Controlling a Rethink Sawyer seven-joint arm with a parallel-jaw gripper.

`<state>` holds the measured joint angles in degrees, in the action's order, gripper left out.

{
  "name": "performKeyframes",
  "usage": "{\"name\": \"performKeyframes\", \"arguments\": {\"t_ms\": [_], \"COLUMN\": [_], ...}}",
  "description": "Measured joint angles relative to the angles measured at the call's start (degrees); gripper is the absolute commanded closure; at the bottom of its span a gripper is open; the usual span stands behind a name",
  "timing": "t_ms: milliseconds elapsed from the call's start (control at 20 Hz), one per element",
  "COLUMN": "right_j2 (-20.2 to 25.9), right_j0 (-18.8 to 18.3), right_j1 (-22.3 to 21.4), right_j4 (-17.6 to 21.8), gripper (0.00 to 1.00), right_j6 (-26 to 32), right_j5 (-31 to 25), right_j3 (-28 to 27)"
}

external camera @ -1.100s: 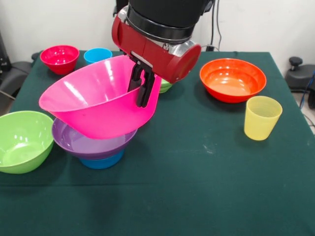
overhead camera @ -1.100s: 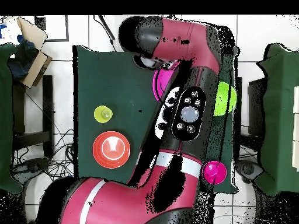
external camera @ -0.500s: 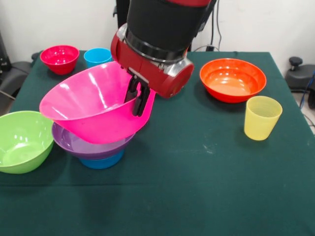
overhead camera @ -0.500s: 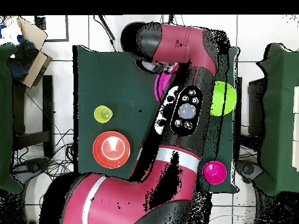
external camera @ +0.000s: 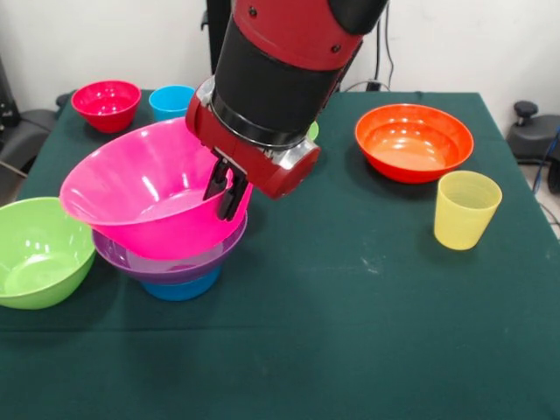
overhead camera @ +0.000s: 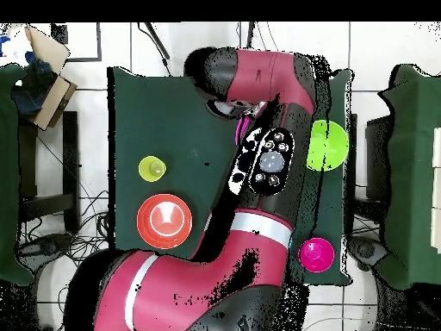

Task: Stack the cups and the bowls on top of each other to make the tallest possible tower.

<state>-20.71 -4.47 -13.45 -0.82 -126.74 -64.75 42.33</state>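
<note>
The big pink bowl (external camera: pixel 144 197) is held by its near rim in the closed fingers (external camera: pixel 225 185) of the gripper and is being lowered, a little tilted, into the purple bowl (external camera: pixel 166 261) on the blue bowl (external camera: pixel 181 286). If it is let go while tilted, the tower could be tipped onto the desk (external camera: pixel 367 332).

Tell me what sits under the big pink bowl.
The pink bowl hangs over a purple bowl, which sits on a mid blue piece, bowl or cup unclear. The gripper jaws clamp the pink rim. The purple bowl's inside is covered.
</note>
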Motion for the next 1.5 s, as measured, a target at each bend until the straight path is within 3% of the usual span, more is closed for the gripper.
{"name": "performKeyframes", "arguments": {"t_ms": [1500], "right_j2": [0.8], "right_j0": [-0.5], "right_j1": [3.0], "right_j4": [1.2], "gripper": [1.0], "right_j6": [0.0], "right_j5": [4.5], "right_j3": [2.0]}}
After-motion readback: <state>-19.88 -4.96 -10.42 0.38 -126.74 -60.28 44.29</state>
